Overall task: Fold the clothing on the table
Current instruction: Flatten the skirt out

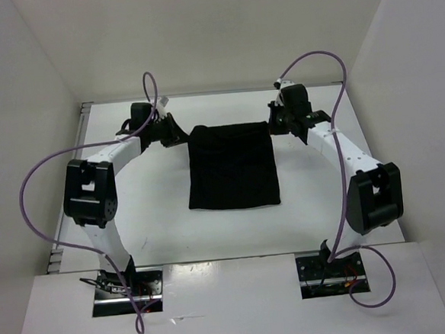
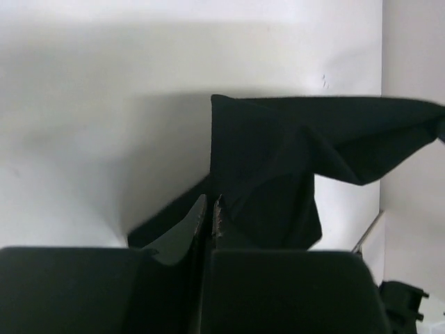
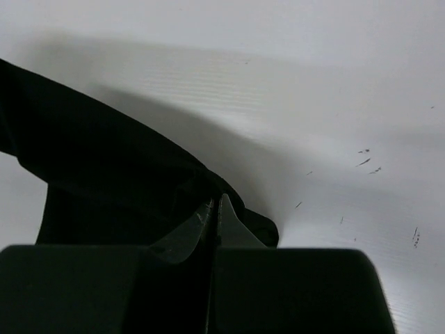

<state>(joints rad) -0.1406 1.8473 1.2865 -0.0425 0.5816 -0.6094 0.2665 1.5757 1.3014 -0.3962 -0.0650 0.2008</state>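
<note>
Limp, light clothing (image 1: 232, 166) will sag; left tool (image 2: 212, 212) and right tool (image 3: 214, 209) clamp tight on its corners by the far edge of the table (image 1: 150, 218)

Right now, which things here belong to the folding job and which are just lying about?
Job: clothing, table, left claw and right claw, each shut on the clothing.
Not the job: cables, walls.

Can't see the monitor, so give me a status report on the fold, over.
Left gripper shut on clothing, far left corner. Right gripper shut on far right corner. Rest hangs down from grippers. Nothing in the way.
</note>
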